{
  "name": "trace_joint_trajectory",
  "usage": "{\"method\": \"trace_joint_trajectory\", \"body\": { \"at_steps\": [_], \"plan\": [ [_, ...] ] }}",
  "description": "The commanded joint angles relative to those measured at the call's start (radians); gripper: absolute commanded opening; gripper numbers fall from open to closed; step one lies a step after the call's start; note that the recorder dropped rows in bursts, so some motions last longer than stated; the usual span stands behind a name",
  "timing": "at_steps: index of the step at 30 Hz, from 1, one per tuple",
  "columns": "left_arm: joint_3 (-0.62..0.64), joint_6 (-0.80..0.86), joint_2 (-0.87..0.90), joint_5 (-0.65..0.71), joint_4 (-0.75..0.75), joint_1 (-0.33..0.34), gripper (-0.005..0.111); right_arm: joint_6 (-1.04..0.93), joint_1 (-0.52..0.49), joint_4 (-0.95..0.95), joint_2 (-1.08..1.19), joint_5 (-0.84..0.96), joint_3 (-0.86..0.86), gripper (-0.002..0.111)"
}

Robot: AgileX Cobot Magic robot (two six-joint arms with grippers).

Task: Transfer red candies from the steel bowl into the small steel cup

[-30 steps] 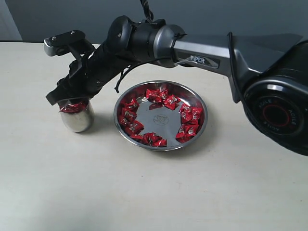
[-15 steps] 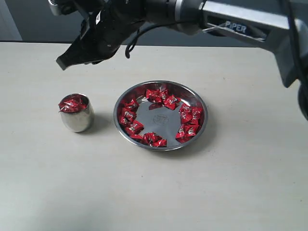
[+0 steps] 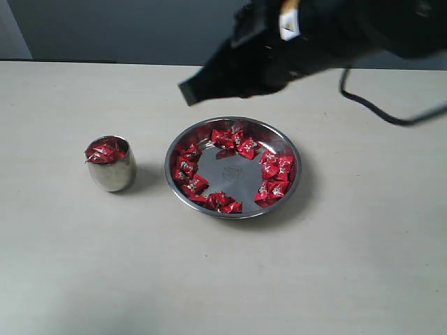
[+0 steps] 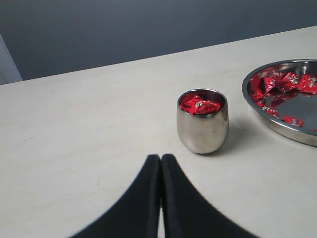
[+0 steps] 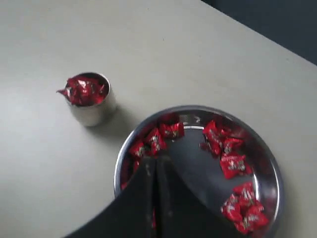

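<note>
Lying below right tool: steel bowl

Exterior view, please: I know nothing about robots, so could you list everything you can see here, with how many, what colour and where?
table: one, pale cream, under everything
wall: one, dark grey-blue, behind the table
steel bowl: one, shiny silver, middle of table
small steel cup: one, shiny silver, left of the bowl, apart from it
red candies: many, red, ringed inside the bowl
more candies: several, red, heaped to the cup's brim
right gripper: one, black, shut, above the bowl
</note>
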Motion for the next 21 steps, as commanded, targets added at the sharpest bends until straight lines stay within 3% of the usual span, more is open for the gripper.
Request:
{"method": "trace_joint_trajectory", "body": {
  "at_steps": [1, 8, 11, 13, 17, 21],
  "plan": [
    [-0.001, -0.005, -0.004, -0.009, -0.001, -0.003, 0.000, 0.038, -0.003, 0.015, -0.217, 0.033, 0.219, 0.000],
    [-0.001, -0.005, -0.004, -0.009, -0.001, -0.003, 0.000, 0.038, -0.003, 0.001, -0.383, 0.228, 0.282, 0.000],
    [-0.001, -0.005, -0.004, -0.009, -0.001, -0.003, 0.000, 0.038, -0.003, -0.057, -0.411, 0.248, 0.284, 0.000],
    [-0.001, -0.005, -0.004, -0.009, -0.001, -0.003, 0.000, 0.078, -0.015, -0.142, -0.443, 0.169, 0.315, 0.000],
    [-0.001, -0.005, -0.004, -0.009, -0.001, -0.003, 0.000, 0.101, -0.201, -0.093, -0.558, -0.130, 0.455, 0.000],
    [-0.001, -0.005, -0.004, -0.009, -0.001, -0.003, 0.000, 0.099, -0.451, 0.063, -0.712, -0.233, 0.637, 0.000]
  ]
}}
